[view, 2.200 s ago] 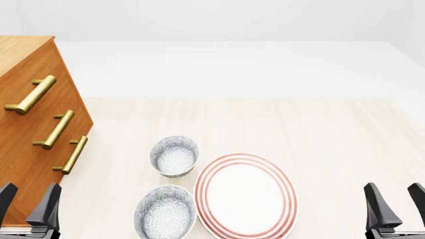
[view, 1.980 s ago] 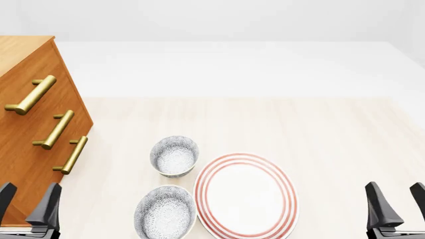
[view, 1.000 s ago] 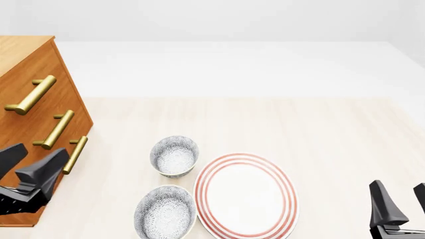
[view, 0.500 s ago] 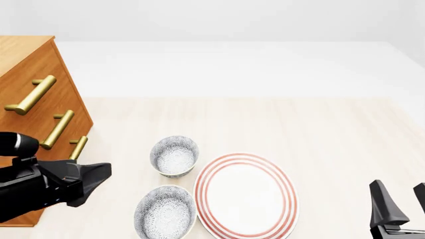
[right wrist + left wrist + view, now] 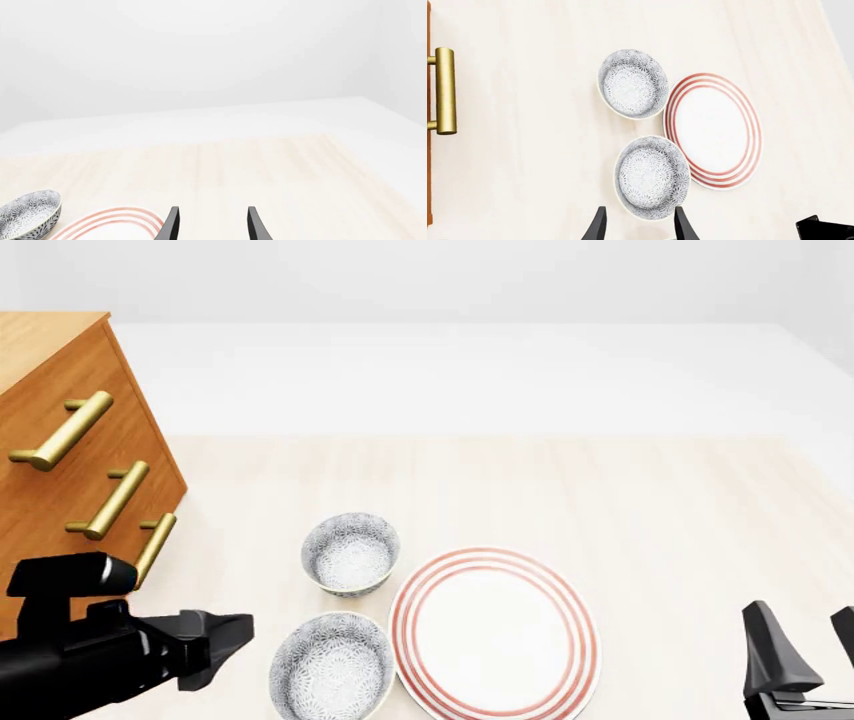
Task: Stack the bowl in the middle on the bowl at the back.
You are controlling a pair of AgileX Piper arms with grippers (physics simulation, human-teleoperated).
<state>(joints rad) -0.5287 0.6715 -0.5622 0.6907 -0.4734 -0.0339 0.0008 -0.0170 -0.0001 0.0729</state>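
The left end effector [image 5: 636, 226], fingers spread, hovers just left of the near speckled bowl [image 5: 651, 177].

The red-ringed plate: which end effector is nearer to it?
Left. The left end effector is just left of the near bowl beside the plate; the right end effector sits farther off.

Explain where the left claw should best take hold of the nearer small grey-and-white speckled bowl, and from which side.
Grip the nearer speckled bowl by its left rim, from above, one finger inside and one outside. It stands upright and open; the red-ringed white plate crowds its right side and the twin speckled bowl its far side. The open left claw is already on its left.
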